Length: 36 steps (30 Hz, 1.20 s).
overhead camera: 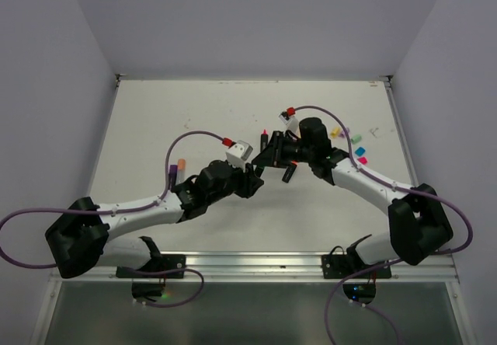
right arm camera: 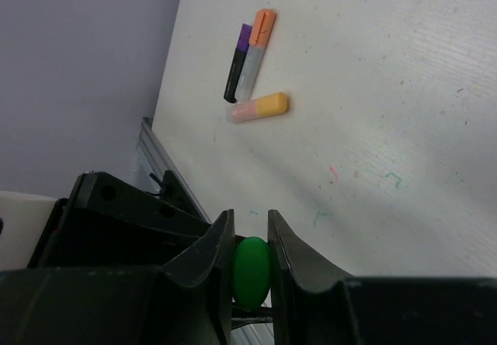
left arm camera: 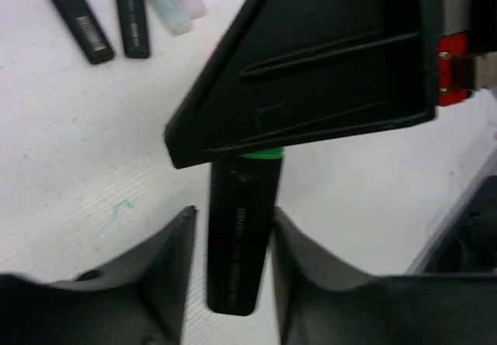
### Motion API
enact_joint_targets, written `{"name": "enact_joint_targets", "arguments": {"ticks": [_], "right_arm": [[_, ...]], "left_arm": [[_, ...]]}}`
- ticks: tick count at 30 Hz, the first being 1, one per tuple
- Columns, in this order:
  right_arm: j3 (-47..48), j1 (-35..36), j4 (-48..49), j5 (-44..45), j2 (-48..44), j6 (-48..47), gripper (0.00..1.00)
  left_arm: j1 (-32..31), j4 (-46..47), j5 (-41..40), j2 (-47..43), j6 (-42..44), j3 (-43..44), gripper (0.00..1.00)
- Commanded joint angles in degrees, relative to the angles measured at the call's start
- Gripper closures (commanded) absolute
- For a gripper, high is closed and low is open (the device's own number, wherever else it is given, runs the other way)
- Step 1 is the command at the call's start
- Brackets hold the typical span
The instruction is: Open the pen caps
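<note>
My left gripper (left arm camera: 233, 217) is closed narrowly around the black plastic barrel of a chunky highlighter (left arm camera: 237, 259), which sits squarely between my fingers. At the barrel's far end, my right gripper (right arm camera: 250, 221) pinches the rounded bright green plastic cap (right arm camera: 251, 271), its fingers almost together. Beyond my left fingers, to their left, two black highlighters with pink and blue tips (left arm camera: 78, 22) lie on the white table (left arm camera: 93, 166).

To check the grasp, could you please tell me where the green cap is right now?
The green cap is pinched in the right tool, low in the right wrist view, near the table's middle. Its black pen runs between the fingers of the left tool.
</note>
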Motion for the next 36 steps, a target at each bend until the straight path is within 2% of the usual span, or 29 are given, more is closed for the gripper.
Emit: {"name": "enact_joint_targets", "arguments": {"ticks": [1,2,4,6,7,8,9,10,11,13,16,20,29,30,32,33,35,36], "right_arm": [[-0.41,-0.03,7.82,-4.51,-1.14,4.65,1.0],[-0.49,-0.03,8.27,-4.6,-0.79,5.17,1.0],[-0.58,0.06,7.58,-2.6,-0.7,5.35,1.0],[0.64,0.15,3.55,2.92,-1.49,2.12,1.0],[1.17,0.24,-2.04,6.52,-1.93,0.53,1.0],[2.04,0.41,-5.23,16.04,-2.37,-2.61,1.0],[4.23,1.28,-8.66,21.01,-2.63,-3.95,1.0],[5.12,1.47,-13.48,26.02,-2.46,-4.75,1.0],[5.48,1.38,-14.48,30.6,-2.29,-4.84,1.0],[6.0,1.47,-15.97,34.84,-2.2,-4.23,1.0],[7.06,1.47,-17.74,38.2,-1.93,-3.44,1.0],[7.15,1.47,-18.45,38.29,-2.81,-3.26,1.0],[7.59,1.47,-20.03,41.81,-1.76,2.19,1.0],[7.16,1.38,-19.16,40.15,-1.76,2.01,1.0],[4.36,1.29,-8.92,31.4,-3.41,0.17,1.0],[1.38,1.21,-4.08,27.78,-3.95,-0.62,1.0],[0.65,1.03,1.23,22.15,-4.65,-2.64,1.0],[-0.31,0.42,2.54,18.55,-5.0,-3.25,1.0]], "left_arm": [[3.19,9.12,10.56,-1.51,1.55,-2.49,0.66],[3.89,11.48,12.34,-1.6,1.29,-2.85,1.0],[5.83,13.6,14.2,-2.13,0.41,-4.08,1.0],[6.01,13.0,10.54,-2.04,-1.17,-3.56,1.0],[5.92,10.21,8.51,-1.61,-1.61,-2.94,1.0],[5.83,7.84,5.01,-1.17,-2.83,-1.89,1.0],[4.27,6.07,-2.33,-0.38,-3.02,0.03,1.0],[2.77,4.92,-6.23,-0.11,-2.76,0.83,1.0],[-0.99,5.17,-13.84,0.68,-0.84,1.97,1.0],[-4.44,3.17,-18.99,2.61,0.58,4.08,1.0],[-6.65,4.02,-23.23,6.3,2.43,6.12,1.0],[-6.65,8.78,-20.96,6.22,4.36,3.39,1.0],[-6.65,4.83,-22.88,4.9,4.18,4.53,1.0],[-6.56,4.82,-20.88,4.64,4.53,4.45,1.0],[-5.86,7.1,-13.87,3.59,6.2,3.84,1.0],[-3.94,8.41,-1.74,2.8,6.3,3.57,1.0],[0.01,13.77,9.23,0.7,4.12,1.47,1.0],[0.99,16.31,20.51,-0.1,3.14,0.41,1.0]]}}
